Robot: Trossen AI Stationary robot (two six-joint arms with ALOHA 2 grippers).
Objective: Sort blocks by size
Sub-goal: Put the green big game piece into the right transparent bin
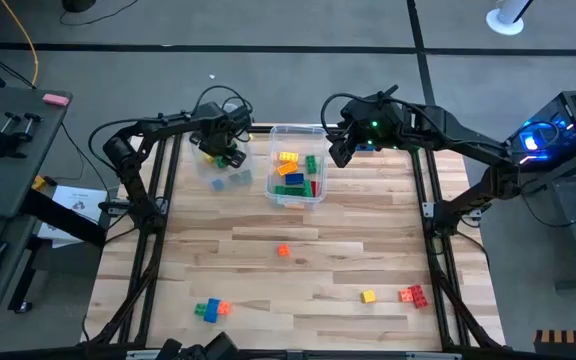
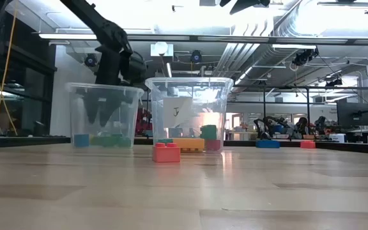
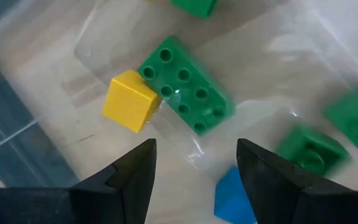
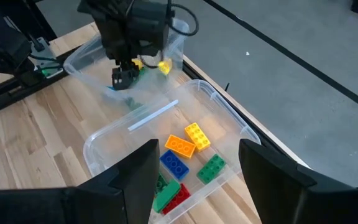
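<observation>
A: What is the biggest thing there?

B: The wooden table (image 1: 298,270). Near its far edge stand two clear bins side by side. The right bin (image 1: 298,166) serves as the landmark for everything else.

A: And the arms?

B: The left gripper (image 1: 224,148) hangs over the left bin (image 1: 220,170), just beside the right bin. Its fingers (image 3: 132,177) stand apart with nothing between them. The right gripper (image 1: 341,150) hovers at the right bin's far right corner, its fingers (image 4: 135,177) also spread and empty.

A: Where are the blocks?

B: Inside the right bin lie the longer ones: an orange block (image 4: 179,146), a yellow block (image 4: 197,135), a blue block (image 4: 174,164), a green block (image 4: 211,168) and a red block (image 4: 178,198). The left bin, next to it, holds short cubes: a yellow cube (image 3: 129,101), a blue cube (image 3: 235,193) and some green ones, plus a longer green brick (image 3: 185,84) touching the yellow cube.

A: Any loose on the table?

B: Yes, a blue one to the right of the right bin, the others on its near side. A small orange cube (image 1: 283,251) lies nearest it. Farther toward the front edge sit a red brick (image 1: 413,294) with a small yellow one (image 1: 368,296) near it, and off to the left a joined cluster (image 1: 210,309) of blue, green and orange.
</observation>
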